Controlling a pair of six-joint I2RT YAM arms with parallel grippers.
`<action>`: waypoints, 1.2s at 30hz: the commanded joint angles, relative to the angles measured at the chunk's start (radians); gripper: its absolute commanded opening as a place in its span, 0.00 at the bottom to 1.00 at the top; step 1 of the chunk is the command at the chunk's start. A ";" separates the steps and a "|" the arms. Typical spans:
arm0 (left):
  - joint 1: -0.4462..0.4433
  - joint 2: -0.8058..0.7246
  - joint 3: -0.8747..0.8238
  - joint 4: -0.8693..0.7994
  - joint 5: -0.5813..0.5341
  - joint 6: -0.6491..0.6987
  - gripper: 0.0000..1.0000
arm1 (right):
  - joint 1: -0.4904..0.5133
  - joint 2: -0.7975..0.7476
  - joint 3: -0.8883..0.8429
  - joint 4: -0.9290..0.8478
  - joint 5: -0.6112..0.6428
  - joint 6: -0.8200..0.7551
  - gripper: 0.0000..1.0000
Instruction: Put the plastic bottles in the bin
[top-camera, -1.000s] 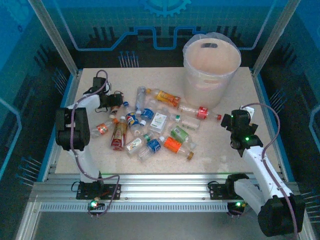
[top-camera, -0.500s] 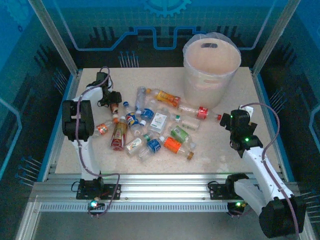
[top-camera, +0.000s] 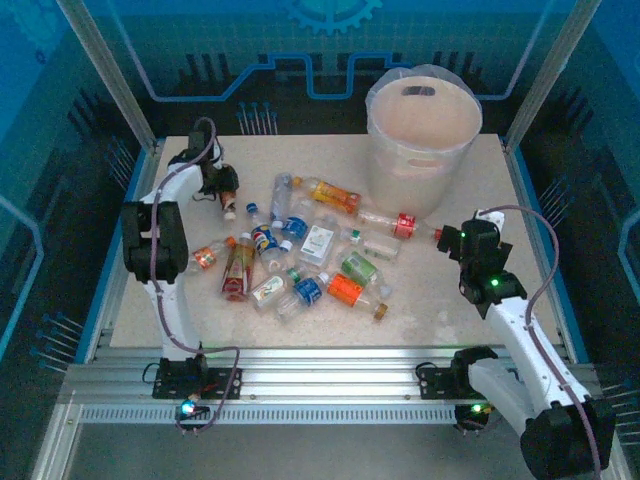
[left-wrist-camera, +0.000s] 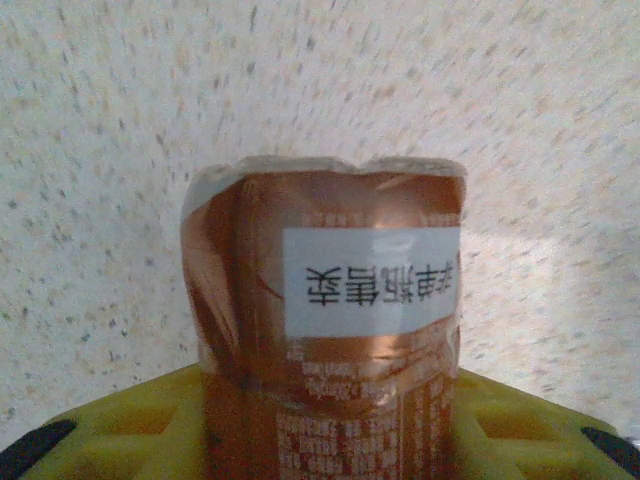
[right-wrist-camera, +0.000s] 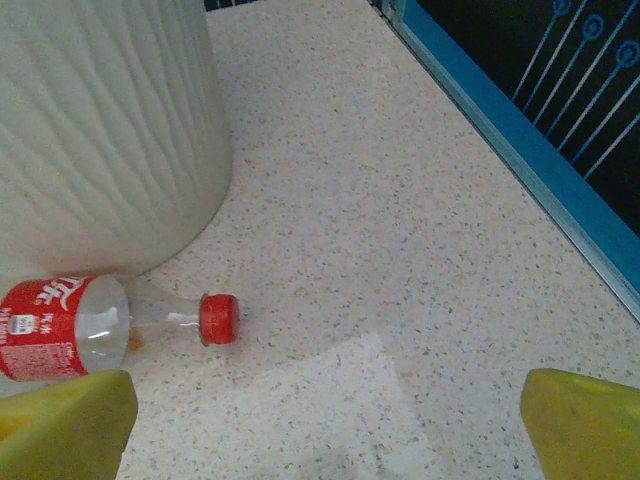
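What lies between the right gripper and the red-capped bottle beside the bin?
Nothing lies there. In the right wrist view, bare table runs from the open right gripper to the red-capped bottle.

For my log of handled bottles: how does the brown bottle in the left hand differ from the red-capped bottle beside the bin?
The brown bottle is clamped in the left hand; the red-capped bottle lies free on the table, beside the bin. The brown bottle's label is coppery with a white sticker; the red-capped bottle's is red with white writing. Both are outside the bin.
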 joint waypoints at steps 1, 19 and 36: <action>-0.007 -0.130 0.053 0.033 0.062 -0.037 0.38 | 0.017 -0.033 0.055 -0.014 -0.041 -0.018 1.00; -0.258 -0.596 -0.231 0.432 0.315 -0.027 0.32 | 0.053 -0.008 0.361 -0.046 -0.636 -0.069 1.00; -0.577 -0.704 -0.472 0.792 0.399 0.252 0.32 | 0.321 0.269 0.713 -0.048 -0.776 -0.044 1.00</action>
